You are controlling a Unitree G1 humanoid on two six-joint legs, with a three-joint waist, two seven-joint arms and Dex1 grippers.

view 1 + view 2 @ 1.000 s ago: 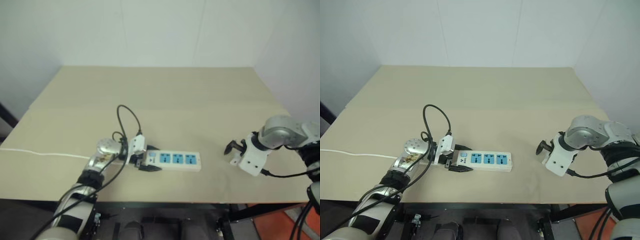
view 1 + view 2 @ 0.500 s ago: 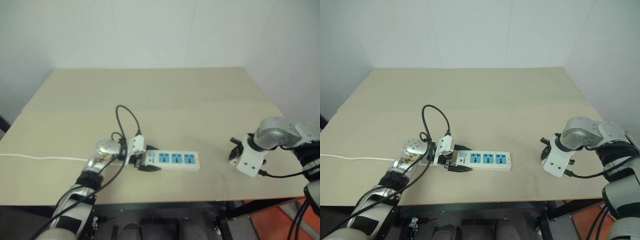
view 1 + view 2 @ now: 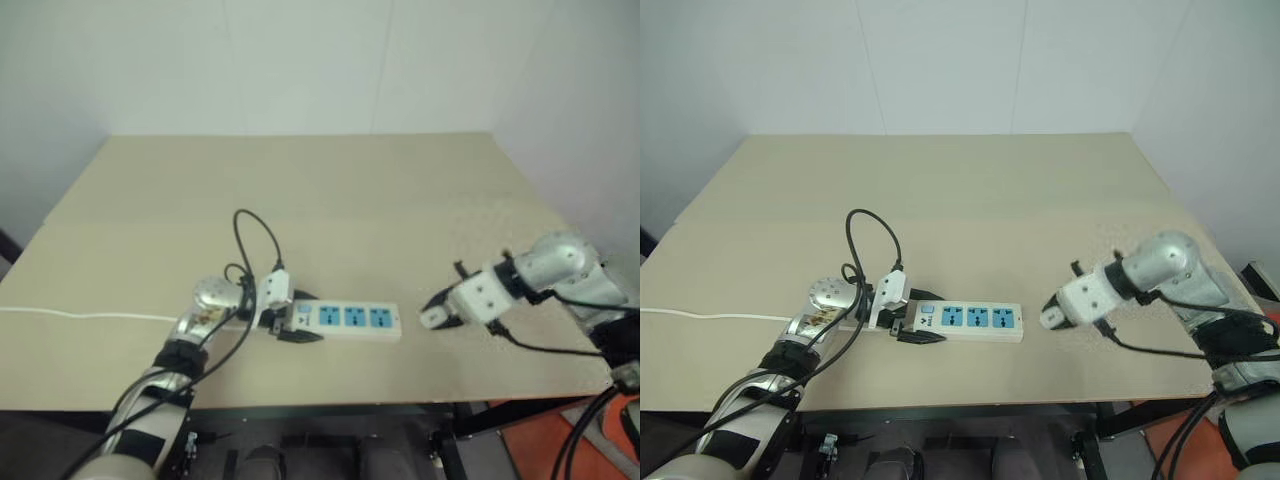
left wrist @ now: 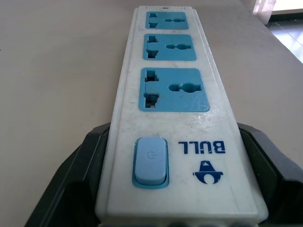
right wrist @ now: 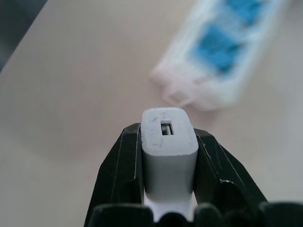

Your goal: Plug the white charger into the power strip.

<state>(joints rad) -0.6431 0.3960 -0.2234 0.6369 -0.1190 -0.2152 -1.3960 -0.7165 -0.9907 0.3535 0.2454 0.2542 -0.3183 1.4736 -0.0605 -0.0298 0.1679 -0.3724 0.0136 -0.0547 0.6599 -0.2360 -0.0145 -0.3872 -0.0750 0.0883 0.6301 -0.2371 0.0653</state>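
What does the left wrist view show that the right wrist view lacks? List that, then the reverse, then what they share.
Left wrist view: the power strip close up, with its blue switch, a BULL logo and three empty blue sockets, and the left gripper clamped across its near end.
Right wrist view: the white charger pinched in the right gripper, a small slot in its end face.
Both: the power strip and the tan table.
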